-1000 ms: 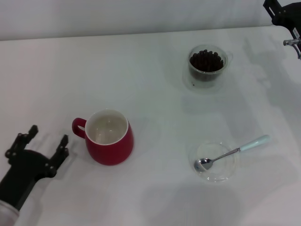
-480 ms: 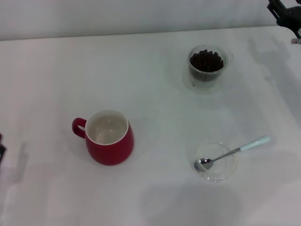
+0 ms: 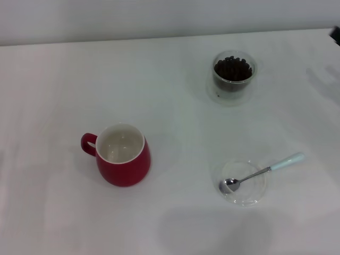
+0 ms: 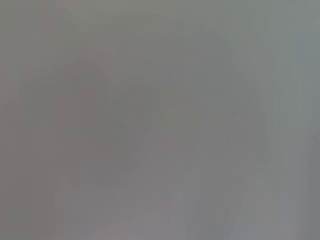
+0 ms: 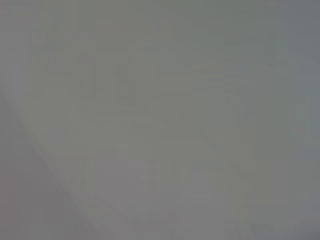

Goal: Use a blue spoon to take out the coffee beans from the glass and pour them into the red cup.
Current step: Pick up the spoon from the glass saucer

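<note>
While only a sliver of one tool shows, so their grip cannot be told, the task looks unstarted: on the table (image 3: pixel 48 64) the cup (image 3: pixel 123 155) stands empty at left, the glass (image 3: pixel 232 75) holds beans (image 3: pixel 232 68) farther back right, and the spoon (image 3: pixel 263 171) rests on a saucer (image 3: pixel 243 183). Grasping its handle likely comes next.

Left gripper gone from the head view's near-left corner, right gripper withdrawn — only a dark sliver at far right

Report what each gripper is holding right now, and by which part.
Nothing is held. Only a sliver of the right gripper shows in any view. The blue spoon lies untouched, its bowl resting in the clear saucer.
</note>
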Tool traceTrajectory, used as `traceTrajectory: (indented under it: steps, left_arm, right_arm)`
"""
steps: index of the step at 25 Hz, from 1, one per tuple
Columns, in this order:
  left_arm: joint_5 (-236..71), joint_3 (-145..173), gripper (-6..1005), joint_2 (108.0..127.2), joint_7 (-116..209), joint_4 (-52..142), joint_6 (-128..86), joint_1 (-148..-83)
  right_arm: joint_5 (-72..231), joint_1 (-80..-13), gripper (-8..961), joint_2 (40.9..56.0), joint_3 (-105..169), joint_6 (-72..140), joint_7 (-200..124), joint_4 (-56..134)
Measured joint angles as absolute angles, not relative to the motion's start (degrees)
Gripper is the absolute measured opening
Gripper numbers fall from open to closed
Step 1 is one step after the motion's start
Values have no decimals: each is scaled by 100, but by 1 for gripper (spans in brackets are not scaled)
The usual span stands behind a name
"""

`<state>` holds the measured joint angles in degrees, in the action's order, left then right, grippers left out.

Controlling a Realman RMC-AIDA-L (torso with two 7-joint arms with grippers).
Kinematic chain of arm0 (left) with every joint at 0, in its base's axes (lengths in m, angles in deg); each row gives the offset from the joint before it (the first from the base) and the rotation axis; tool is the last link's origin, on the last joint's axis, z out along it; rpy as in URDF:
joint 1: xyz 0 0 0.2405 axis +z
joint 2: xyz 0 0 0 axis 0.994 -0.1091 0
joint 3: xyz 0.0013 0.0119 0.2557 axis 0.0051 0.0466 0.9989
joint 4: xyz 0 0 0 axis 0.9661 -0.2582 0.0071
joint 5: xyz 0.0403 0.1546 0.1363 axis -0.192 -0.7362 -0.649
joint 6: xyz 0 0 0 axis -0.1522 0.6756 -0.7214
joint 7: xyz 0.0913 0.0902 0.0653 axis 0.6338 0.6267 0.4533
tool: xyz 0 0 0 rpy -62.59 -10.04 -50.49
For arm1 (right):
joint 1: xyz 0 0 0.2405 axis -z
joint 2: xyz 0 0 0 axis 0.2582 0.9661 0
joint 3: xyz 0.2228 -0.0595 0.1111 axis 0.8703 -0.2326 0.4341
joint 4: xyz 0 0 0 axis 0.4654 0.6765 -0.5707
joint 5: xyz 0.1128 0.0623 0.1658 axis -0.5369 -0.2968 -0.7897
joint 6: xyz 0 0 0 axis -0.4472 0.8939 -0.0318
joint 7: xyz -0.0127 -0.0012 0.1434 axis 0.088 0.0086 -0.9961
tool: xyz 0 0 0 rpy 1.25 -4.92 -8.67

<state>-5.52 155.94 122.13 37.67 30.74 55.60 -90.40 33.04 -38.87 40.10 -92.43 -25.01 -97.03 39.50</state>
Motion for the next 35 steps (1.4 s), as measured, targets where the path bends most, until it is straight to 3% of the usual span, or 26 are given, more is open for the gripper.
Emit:
traceTrajectory:
  steps: [12, 20, 35]
  left_arm:
    - [705, 15572, 772, 12208, 3104, 3126, 5349, -9651]
    - [707, 15642, 772, 12201, 3102, 3482, 5347, -9893]
    - [658, 15657, 771, 12204, 3099, 3510, 5340, -9871]
  right_arm:
    - [3512, -2945, 773, 4120, -9634, -4065, -11243, 4883]
    - [3622, -2656, 764, 4355, -10124, -4550, -11704, 4956]
    - [4255, -2519, 749, 4539, -10282, -4962, -11715, 5011]
